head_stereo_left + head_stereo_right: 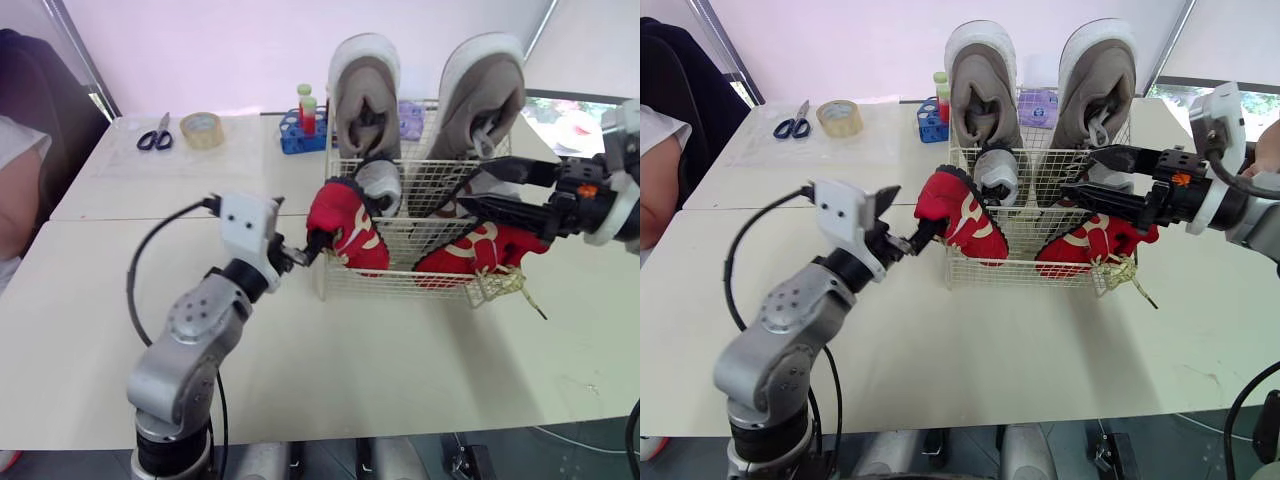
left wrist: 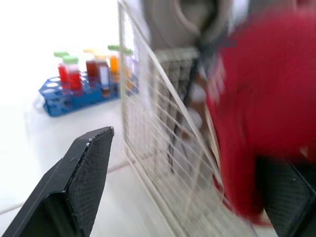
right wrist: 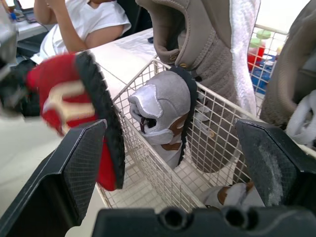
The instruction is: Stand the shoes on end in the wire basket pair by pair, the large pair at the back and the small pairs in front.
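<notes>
Left gripper [image 1: 902, 216] spread beside red shoe [image 1: 962, 212]; right gripper [image 1: 1077, 172] spread at basket [image 1: 1020, 270].

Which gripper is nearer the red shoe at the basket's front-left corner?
Left. The left gripper is at the red shoe; the right gripper hovers over the basket, to the shoe's right.

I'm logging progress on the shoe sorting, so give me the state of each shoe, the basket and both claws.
Basket: upright, partly filled.
Big gray shoes: on end at the back.
Silver shoe: on end, in front of them.
Left red shoe: tilted at the front left corner.
Right red shoe: leaning to the right, front right.
Left claw: open, one finger against the left red shoe.
Right claw: open, above the basket.
</notes>
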